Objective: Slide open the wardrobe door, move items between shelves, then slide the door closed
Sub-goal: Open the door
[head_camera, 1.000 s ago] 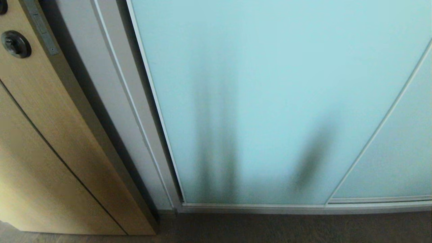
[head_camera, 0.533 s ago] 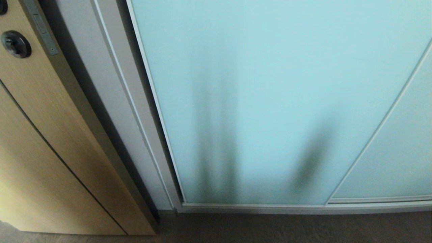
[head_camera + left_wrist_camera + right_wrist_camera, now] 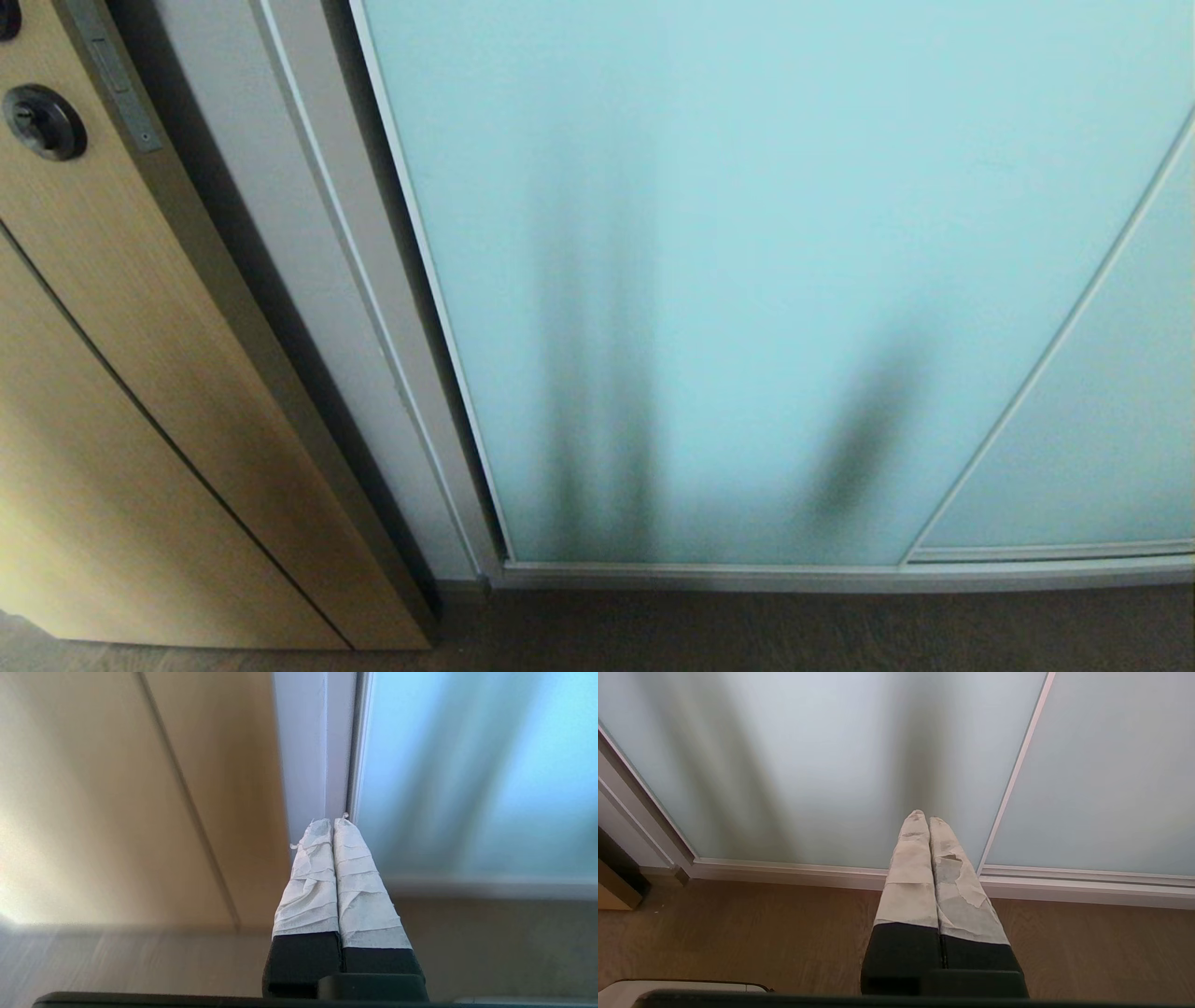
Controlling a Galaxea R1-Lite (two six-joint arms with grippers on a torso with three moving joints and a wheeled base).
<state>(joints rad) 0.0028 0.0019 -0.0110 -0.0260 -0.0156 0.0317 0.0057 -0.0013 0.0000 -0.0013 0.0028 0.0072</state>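
the sliding wardrobe door (image 3: 747,280) fills most of my head view, a tall frosted aqua panel standing upright in front of me and facing me flat, its long axis running floor to ceiling, its travel sideways along the bottom track (image 3: 747,571). it is fully shut: its left edge sits against the white wardrobe frame (image 3: 308,280), and on my right it overlaps a second glass panel (image 3: 1102,448). left of the frame stands the tan wood-grain door (image 3: 112,373) with its round black lock (image 3: 43,121), which is not mine to touch. dark vertical shapes show dimly through the glass; i cannot tell what they are, and no shelves are visible. my left end effector (image 3: 333,822) has its wrapped fingers pressed together, empty, pointing at the seam between frame and glass, clear of both as far as i can judge. my right end effector (image 3: 923,815) is also together and empty, low before the panel near the overlap. opening comes first: i judge i should catch the slim left edge, push level and parallel to the track toward my right, and avoid pressing into the glass.
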